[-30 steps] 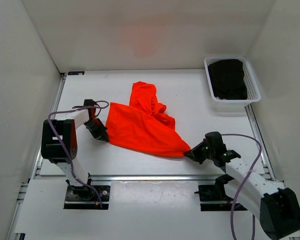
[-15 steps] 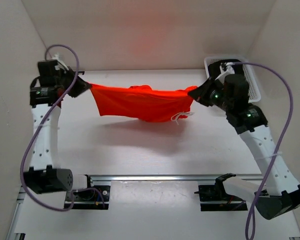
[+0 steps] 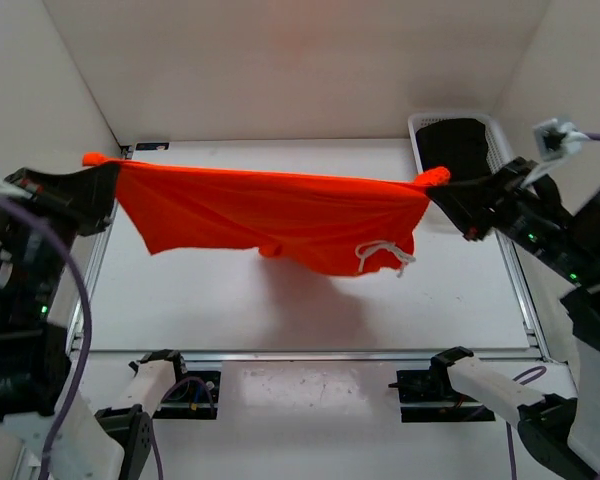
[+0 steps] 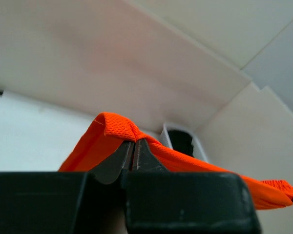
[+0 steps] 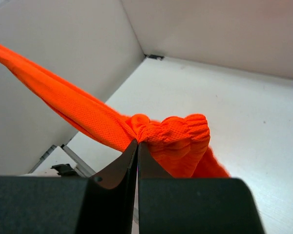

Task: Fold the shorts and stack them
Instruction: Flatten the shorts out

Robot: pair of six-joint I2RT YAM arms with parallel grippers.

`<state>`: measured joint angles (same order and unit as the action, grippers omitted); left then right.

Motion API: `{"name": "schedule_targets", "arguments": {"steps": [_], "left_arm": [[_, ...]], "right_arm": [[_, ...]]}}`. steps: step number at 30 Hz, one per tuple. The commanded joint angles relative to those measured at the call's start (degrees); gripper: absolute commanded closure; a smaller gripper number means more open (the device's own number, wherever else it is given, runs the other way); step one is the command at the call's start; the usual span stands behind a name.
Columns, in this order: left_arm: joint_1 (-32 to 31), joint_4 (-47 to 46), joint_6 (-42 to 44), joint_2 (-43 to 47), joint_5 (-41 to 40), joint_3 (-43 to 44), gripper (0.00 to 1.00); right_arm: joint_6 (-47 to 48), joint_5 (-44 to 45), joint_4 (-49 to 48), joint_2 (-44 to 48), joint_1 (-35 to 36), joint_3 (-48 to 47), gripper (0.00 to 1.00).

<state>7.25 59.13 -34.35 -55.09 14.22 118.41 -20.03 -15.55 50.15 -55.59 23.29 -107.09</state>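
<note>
The neon-orange shorts (image 3: 270, 215) hang stretched in the air between both grippers, high above the table. My left gripper (image 3: 102, 170) is shut on the shorts' left corner, which also shows in the left wrist view (image 4: 115, 129). My right gripper (image 3: 442, 188) is shut on the bunched elastic corner at the right, seen in the right wrist view (image 5: 178, 136). The white drawstring (image 3: 383, 256) dangles from the lower right part of the shorts. The cloth sags in the middle.
A white basket (image 3: 500, 150) with a dark garment (image 3: 455, 140) in it stands at the back right of the table; it also shows in the left wrist view (image 4: 178, 141). White walls enclose the table on three sides. The arm bases sit at the near edge.
Both arms have risen further and spread wider apart, lifting the shorts higher and pulling them taut. One second ago the shorts lay crumpled on the table.
</note>
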Motion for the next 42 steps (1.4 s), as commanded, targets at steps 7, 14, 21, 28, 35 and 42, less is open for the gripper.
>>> {"name": "schedule_targets", "arguments": {"steps": [7, 14, 21, 28, 35, 42], "left_arm": [[-4.43, 2.48, 2.79, -2.38, -15.79, 13.43, 0.90], [-4.43, -5.07, 5.34, -9.41, -11.77, -3.25, 0.90], [-4.43, -13.69, 6.05, -29.66, -10.09, -18.48, 0.90], [-4.43, -13.69, 6.05, -65.58, -9.23, 0.73, 0.56], [-4.96, -4.46, 4.64, -75.18, -9.29, 19.59, 0.00], [-8.11, -4.47, 7.37, -57.96, -11.84, 0.57, 0.10]], "right_arm": [[1.57, 3.23, 2.06, 0.40, 0.09, -9.37, 1.00], [3.68, 15.01, -2.15, -6.45, 0.09, 1.60, 1.00], [4.91, 15.57, -16.03, -21.28, -3.94, 17.78, 1.00], [1.76, 16.78, -19.93, -62.70, -8.08, -2.63, 0.68], [-1.06, 18.53, -14.29, -72.56, -8.61, -22.04, 0.00], [-5.62, 18.11, -16.22, -51.84, -8.61, 2.81, 0.06]]}}
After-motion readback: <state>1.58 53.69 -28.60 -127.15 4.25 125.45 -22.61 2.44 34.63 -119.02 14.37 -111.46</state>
